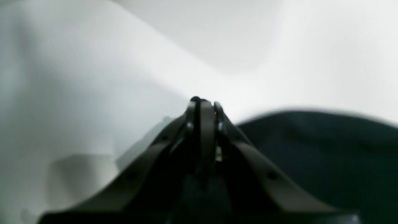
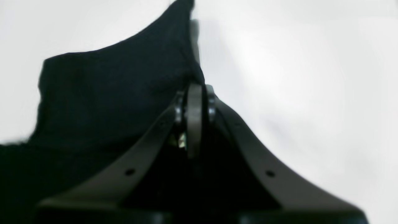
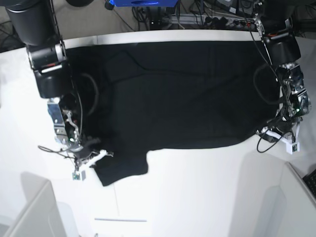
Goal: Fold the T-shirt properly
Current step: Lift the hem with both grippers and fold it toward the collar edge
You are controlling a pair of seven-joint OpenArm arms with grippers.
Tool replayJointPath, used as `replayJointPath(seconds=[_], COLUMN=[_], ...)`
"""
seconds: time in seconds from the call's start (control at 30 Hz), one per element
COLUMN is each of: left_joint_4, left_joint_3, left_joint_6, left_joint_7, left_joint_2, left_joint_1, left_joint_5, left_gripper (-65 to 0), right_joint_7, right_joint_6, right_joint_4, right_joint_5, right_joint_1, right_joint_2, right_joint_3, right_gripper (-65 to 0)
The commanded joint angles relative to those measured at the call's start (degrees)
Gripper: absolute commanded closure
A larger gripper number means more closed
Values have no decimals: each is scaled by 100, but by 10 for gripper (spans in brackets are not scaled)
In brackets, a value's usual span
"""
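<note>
The black T-shirt (image 3: 177, 94) lies spread flat, plain side up, across the far half of the white table (image 3: 197, 197). One sleeve sticks out toward the front left. My right gripper (image 3: 98, 154) sits at that sleeve's edge. In the right wrist view the right gripper (image 2: 196, 85) is shut, with the black cloth (image 2: 108, 93) pinched at its tips. My left gripper (image 3: 261, 132) is at the shirt's front right corner. In the left wrist view the left gripper (image 1: 202, 101) is shut, a bit of dark cloth shows at its tips, and the T-shirt (image 1: 311, 149) lies to its right.
Cables and equipment (image 3: 207, 17) crowd the table's far edge, beside a blue object (image 3: 143, 2). White raised panels stand at the front left (image 3: 29, 202) and front right (image 3: 296, 197) corners. Both arms' bases rise at the back corners.
</note>
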Motion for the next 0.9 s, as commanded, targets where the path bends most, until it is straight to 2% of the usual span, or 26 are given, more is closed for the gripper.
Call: replayJointPath(seconds=[0.0, 0.1, 0.2, 0.33, 0.53, 0.73, 0.87], left_joint_4=[265, 748, 1135, 1452, 1707, 1715, 1715], left_joint_3=[-48, -127, -488, -822, -1217, -1252, -1252], left_joint_6=[-8, 1, 1, -8, -202, -219, -228], left_joint_7=[-120, -103, -94, 293, 548, 548, 548], left_joint_2=[-174, -191, -165, -174, -156, -183, -191], left_joint_1=[0, 325, 642, 862, 976, 1143, 1257], left_joint_5=[-198, -479, -523, -523, -532, -532, -514], left_gripper=[0, 0, 0, 0, 0, 0, 0], right_joint_7=[128, 102, -109, -390, -803, -1120, -1551], right_joint_6=[-34, -43, -43, -43, -43, -43, -43], right_joint_4=[202, 430, 606, 1081, 1670, 2197, 2777], right_joint_5=[16, 51, 51, 16, 16, 34, 34], right_joint_1=[146, -3, -118, -416, -698, -1023, -1384], right_joint_2=[66, 189, 242, 242, 242, 242, 207], right_joint_3=[33, 41, 244, 815, 973, 1008, 1562], right_gripper=[0, 0, 0, 0, 0, 0, 0])
